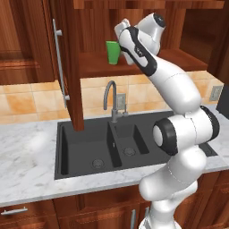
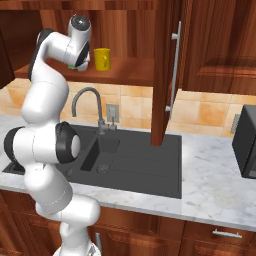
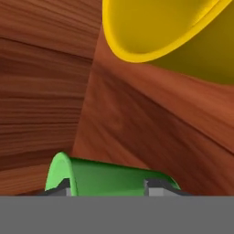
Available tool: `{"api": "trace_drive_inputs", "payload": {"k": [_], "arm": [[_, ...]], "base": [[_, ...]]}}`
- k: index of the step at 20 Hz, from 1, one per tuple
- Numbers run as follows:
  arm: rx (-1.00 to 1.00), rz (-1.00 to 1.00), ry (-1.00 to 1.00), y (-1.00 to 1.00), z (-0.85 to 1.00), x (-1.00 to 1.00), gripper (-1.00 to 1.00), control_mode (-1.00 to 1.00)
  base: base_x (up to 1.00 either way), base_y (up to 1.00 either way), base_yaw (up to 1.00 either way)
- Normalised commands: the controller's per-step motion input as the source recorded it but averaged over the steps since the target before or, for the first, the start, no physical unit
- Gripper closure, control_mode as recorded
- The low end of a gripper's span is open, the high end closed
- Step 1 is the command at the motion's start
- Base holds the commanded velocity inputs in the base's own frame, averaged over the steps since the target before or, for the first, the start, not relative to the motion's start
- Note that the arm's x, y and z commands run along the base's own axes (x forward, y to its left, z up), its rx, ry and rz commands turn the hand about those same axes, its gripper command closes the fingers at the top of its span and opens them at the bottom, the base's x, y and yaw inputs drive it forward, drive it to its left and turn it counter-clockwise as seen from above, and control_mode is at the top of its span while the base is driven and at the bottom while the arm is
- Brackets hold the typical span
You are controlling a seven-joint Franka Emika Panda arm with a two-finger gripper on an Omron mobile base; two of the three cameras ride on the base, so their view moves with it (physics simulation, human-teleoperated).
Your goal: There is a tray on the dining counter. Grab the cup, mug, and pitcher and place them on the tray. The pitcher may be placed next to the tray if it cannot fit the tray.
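Small bright green tapered cup stands on the wooden shelf of the open upper cabinet above the black sink. Gripper is at the cup, one dark fingertip on each side of its green wall; can't tell if the grip is tight. Yellow handled mug sits just beside on the same shelf.

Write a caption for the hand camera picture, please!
Gripper straddling the green cup inside the wooden cabinet, yellow mug beside.
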Motion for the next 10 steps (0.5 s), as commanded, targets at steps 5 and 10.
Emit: {"api": "trace_drive_inputs", "payload": {"k": [5,10], "arm": [[0.01,0.00,-0.02,0.00,-0.06,-0.03,1.00,-1.00],[0.05,0.00,-0.13,0.00,-0.08,-0.15,1.00,-1.00]], "base": [[0.00,0.00,0.00],[0.00,0.00,0.00]]}}
